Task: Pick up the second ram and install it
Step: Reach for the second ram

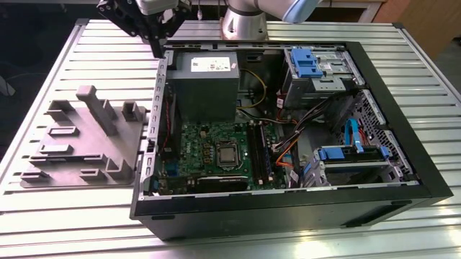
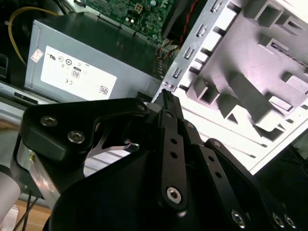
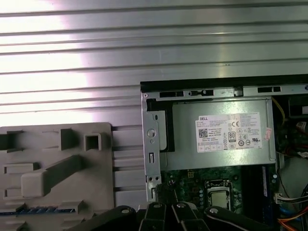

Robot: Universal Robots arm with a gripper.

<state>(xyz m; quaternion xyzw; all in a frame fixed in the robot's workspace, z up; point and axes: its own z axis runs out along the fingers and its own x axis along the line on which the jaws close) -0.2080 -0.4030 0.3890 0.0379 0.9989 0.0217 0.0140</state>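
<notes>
Jaws clenched, empty — over case point(image 1: 288, 208) corner
Exterior: gripper point(image 1: 157, 52) above case rim. Second wrist: jaws meet, nothing held. First wrist: second ram point(image 3: 43, 210) seems slotted in tray point(image 3: 43, 149) — pick needs jaws squared across its long edges.

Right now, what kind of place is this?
Probably a robot lab or workshop: a ribbed metal table holds an open black computer case and a grey moulded holder tray, near a silver robot arm.
</notes>
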